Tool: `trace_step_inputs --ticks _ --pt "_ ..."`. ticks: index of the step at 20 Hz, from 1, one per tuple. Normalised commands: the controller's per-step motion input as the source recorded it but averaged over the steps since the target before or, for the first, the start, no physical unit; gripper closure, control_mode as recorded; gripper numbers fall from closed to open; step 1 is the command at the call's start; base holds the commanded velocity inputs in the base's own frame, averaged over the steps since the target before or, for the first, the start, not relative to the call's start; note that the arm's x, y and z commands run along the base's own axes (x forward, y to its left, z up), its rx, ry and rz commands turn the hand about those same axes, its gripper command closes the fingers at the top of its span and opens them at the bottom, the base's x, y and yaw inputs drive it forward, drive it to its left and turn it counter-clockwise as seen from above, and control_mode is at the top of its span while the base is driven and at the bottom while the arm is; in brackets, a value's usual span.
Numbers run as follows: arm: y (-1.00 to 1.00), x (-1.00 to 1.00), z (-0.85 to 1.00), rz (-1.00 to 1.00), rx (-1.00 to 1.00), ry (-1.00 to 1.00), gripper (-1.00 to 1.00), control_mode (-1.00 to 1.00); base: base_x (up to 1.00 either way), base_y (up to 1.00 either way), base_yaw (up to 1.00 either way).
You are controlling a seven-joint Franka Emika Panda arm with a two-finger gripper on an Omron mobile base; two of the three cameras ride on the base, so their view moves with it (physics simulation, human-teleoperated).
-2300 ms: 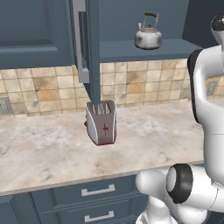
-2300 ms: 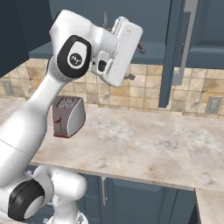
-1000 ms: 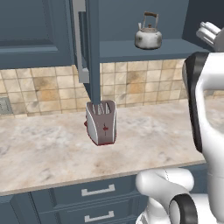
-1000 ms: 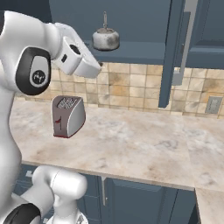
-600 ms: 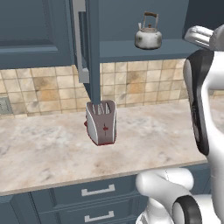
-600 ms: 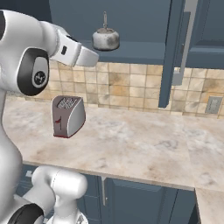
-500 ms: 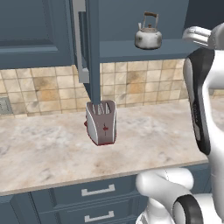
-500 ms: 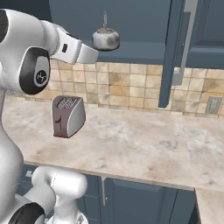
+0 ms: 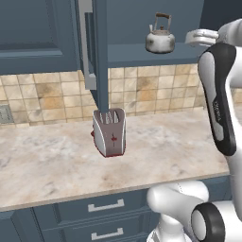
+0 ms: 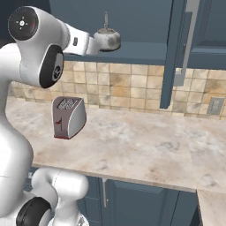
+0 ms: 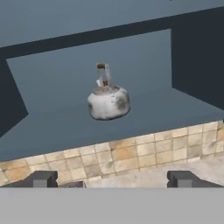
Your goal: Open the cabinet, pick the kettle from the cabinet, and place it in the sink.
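Cabinet (image 9: 100,52) door's open, so step 1 done. Kettle (image 11: 108,101) sits upright on the cabinet shelf, untouched. Gripper (image 11: 112,178) faces it w/ fingers wide apart, nothing held, well short of it. Left: reach in, grab kettle, carry to sink.

No legible text, labels, brand names or numbers appear on any surface. The lettering on the arm is too blurred to read.
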Motion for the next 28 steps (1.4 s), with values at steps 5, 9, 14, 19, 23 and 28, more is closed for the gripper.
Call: trace_step_inputs --ticks 5,9,14,19,23,28 --pt "0.06 0.46 0.02 0.13 0.0 0.01 -1.0 -1.0 0.0 0.0 0.0" --pt "0.02 0.41 0.06 0.09 -0.01 0.0 -1.0 -1.0 0.0 0.0 0.0" --pt "0.0 0.29 0.08 0.04 -0.09 0.0 -1.0 -1.0 0.0 0.0 0.0" --pt "0.0 0.25 0.0 0.0 -0.15 -0.01 -1.0 -1.0 0.0 0.0 0.0" --pt "0.0 0.28 0.0 0.0 -0.11 0.0 -1.0 -1.0 0.0 0.0 0.0" --pt "0.01 0.24 0.02 0.0 -0.08 0.0 -1.0 -1.0 0.0 0.0 0.0"
